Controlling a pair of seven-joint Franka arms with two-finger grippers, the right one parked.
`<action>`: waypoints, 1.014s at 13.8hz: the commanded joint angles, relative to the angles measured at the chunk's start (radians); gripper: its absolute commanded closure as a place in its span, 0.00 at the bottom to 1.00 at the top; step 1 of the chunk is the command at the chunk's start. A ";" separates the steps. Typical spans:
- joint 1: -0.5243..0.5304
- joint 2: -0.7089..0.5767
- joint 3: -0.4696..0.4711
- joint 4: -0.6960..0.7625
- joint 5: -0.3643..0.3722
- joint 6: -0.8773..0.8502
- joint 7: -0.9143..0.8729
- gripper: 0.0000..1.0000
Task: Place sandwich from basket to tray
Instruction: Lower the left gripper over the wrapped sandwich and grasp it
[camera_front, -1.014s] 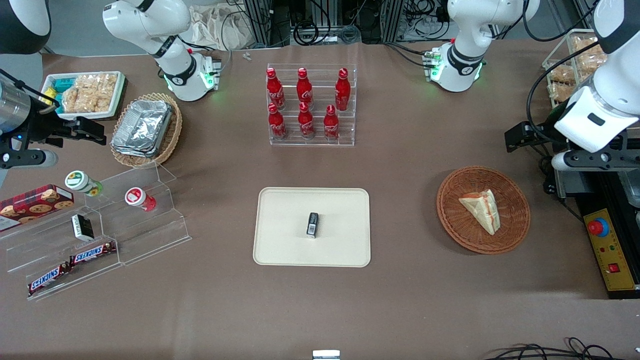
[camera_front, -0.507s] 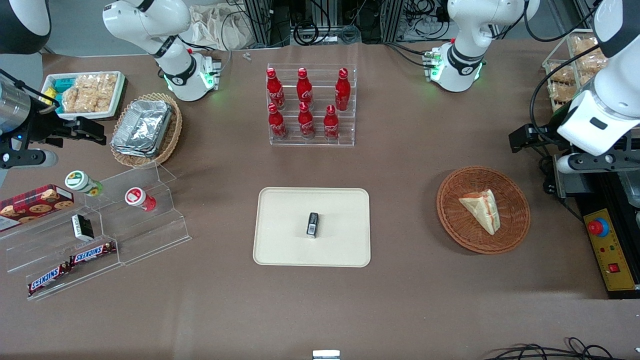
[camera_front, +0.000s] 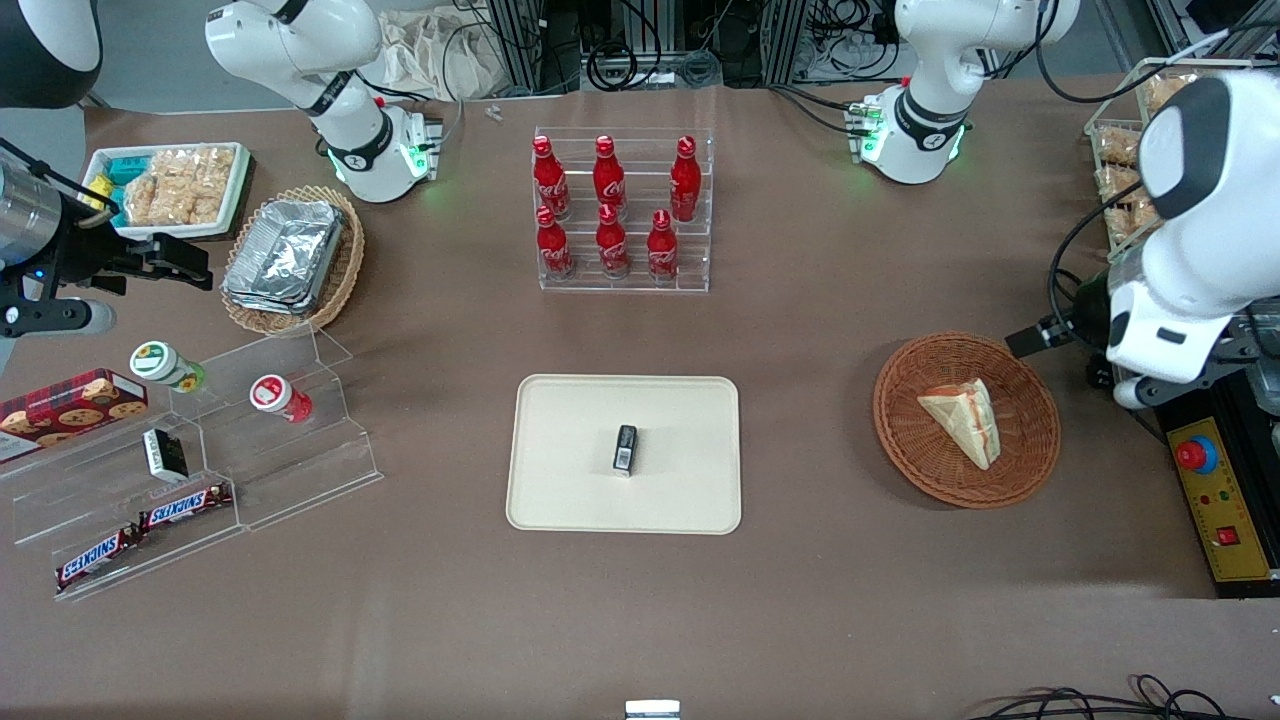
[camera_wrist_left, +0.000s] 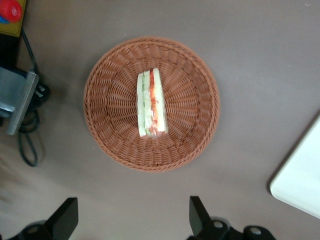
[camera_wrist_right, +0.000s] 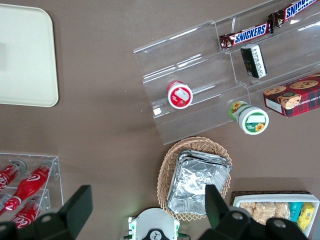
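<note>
The sandwich (camera_front: 962, 420) (camera_wrist_left: 151, 104), a pale bread wedge with red and green filling at its edge, lies in the round reddish-brown wicker basket (camera_front: 1030, 460) (camera_wrist_left: 197, 130). My gripper (camera_wrist_left: 131, 200) is open, its two black fingers (camera_wrist_left: 196, 212) spread wide with nothing between them. It hangs well above the table, just off the basket's rim toward the working arm's end. In the front view the working arm's wrist (camera_front: 1165, 330) stands over that rim. The cream tray (camera_front: 560, 500) (camera_wrist_left: 300, 185) lies at the table's middle with a small black item (camera_front: 625, 448) on it.
An acrylic rack of red bottles (camera_front: 620, 215) stands farther from the front camera than the tray. A yellow control box with a red button (camera_front: 1215, 495) sits beside the basket at the table's edge. A snack rack (camera_front: 1130, 150) stands by the other arm.
The working arm's wrist has swung down and nearer to the front camera, up to the basket's rim. Sandwich, basket and tray have not moved.
</note>
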 joint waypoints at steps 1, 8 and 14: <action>0.007 -0.017 0.007 -0.169 0.013 0.172 -0.078 0.00; 0.038 0.141 0.010 -0.318 0.017 0.500 -0.184 0.00; 0.047 0.221 0.010 -0.363 0.013 0.657 -0.198 1.00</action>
